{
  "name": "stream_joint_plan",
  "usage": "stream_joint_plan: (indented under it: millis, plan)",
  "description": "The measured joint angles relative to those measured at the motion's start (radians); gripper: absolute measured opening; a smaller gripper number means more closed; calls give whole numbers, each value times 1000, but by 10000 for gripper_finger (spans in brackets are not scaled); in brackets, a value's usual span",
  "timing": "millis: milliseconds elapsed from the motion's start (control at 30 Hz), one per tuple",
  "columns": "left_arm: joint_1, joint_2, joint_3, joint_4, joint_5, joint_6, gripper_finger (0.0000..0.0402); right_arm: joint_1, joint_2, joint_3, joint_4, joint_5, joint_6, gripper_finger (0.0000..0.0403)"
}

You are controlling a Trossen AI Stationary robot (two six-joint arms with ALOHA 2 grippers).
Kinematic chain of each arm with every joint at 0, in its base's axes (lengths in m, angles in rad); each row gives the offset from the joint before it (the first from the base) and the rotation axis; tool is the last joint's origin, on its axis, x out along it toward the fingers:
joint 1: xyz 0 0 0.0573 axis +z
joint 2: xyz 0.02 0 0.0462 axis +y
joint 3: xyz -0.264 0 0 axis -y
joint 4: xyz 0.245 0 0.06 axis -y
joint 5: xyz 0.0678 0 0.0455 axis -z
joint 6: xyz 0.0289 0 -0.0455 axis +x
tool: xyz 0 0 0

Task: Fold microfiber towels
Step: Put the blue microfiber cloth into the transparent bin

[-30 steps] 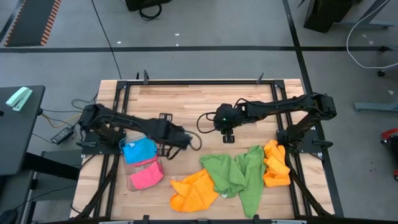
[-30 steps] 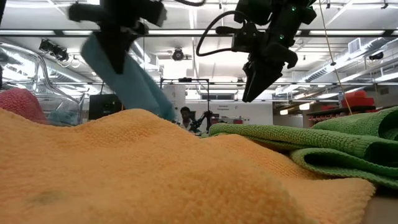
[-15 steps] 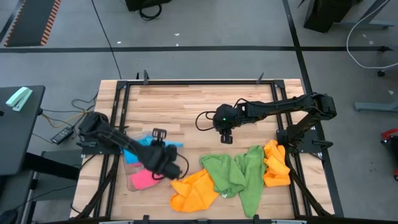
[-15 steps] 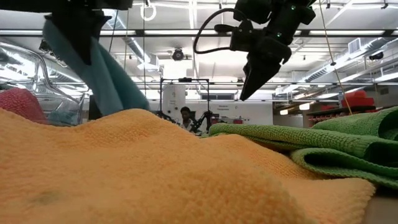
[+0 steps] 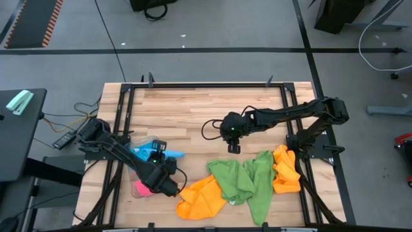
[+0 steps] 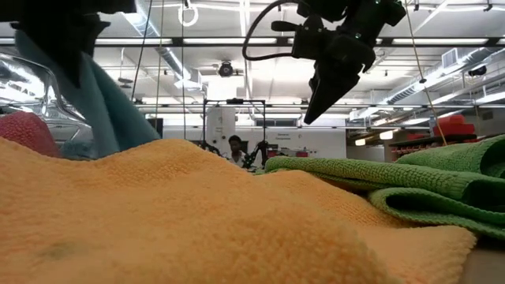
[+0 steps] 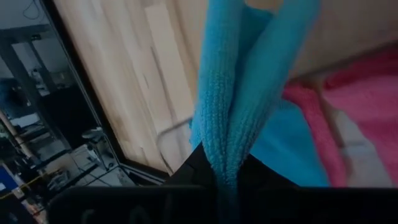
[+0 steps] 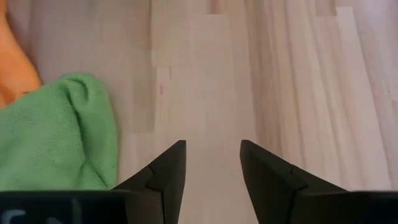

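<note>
One blue towel [image 5: 153,152] hangs pinched in the left gripper [image 5: 168,187] near the worktop's left edge, while the right gripper [image 5: 234,148], fingers spread, hovers mid-worktop beside the green towel [image 5: 235,179].

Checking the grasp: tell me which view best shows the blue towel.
The left wrist view: the blue towel hangs pinched in the left end effector. The high view shows a small patch, the low view a shadowed drape, the right wrist view nothing.

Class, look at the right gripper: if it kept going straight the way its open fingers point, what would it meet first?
Probably bare table: the right gripper points down at wood, with the green towel off to one side.
</note>
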Motion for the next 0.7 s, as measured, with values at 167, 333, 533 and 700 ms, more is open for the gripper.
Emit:
stream_joint_plan:
  millis: [167,333,533,700]
  plan:
    - [3,-84,-20,0,80,-84,18,13,0,0,2,0,-2,160]
    - [4,-267,-20,-2,99,-238,18,13,0,0,3,0,-4,160]
    - [3,-470,-113,13,95,-564,18,13,0,0,25,0,-13,160]
    - [4,-625,-302,265,64,-777,18,13,0,0,34,0,-23,160]
